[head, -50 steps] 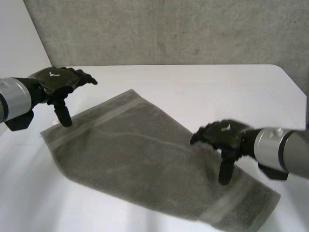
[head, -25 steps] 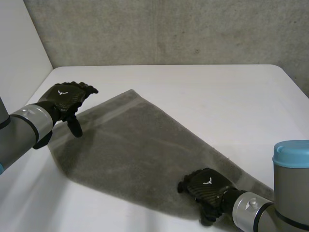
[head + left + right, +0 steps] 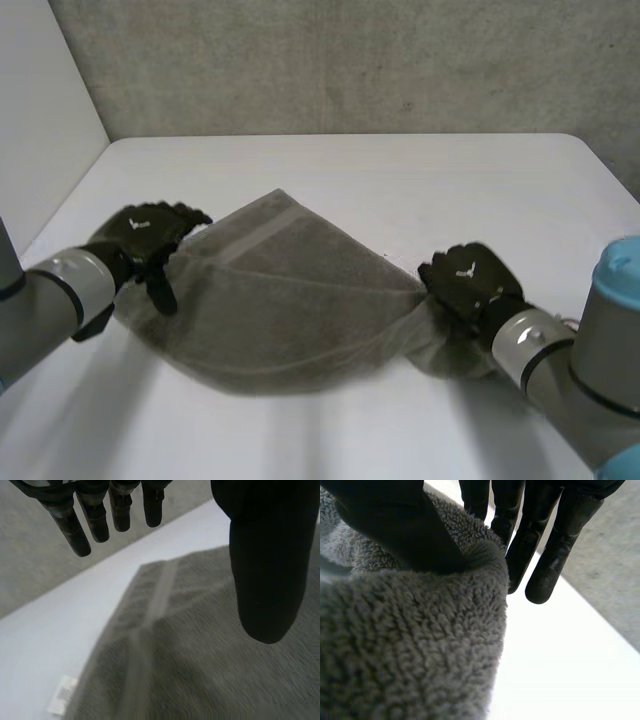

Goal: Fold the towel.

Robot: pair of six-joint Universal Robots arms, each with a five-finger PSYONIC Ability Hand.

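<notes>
we're seeing the grey towel lying mid white table, bunching up at its 3 o'clock end. the right hand is pinching that end, thumb pressing the pile against the fingers. the left hand is hovering at the towel's 9 o'clock end, fingers straight and spread from the thumb, gripping nothing. a white label is sticking out at the towel's edge near that hand.
</notes>
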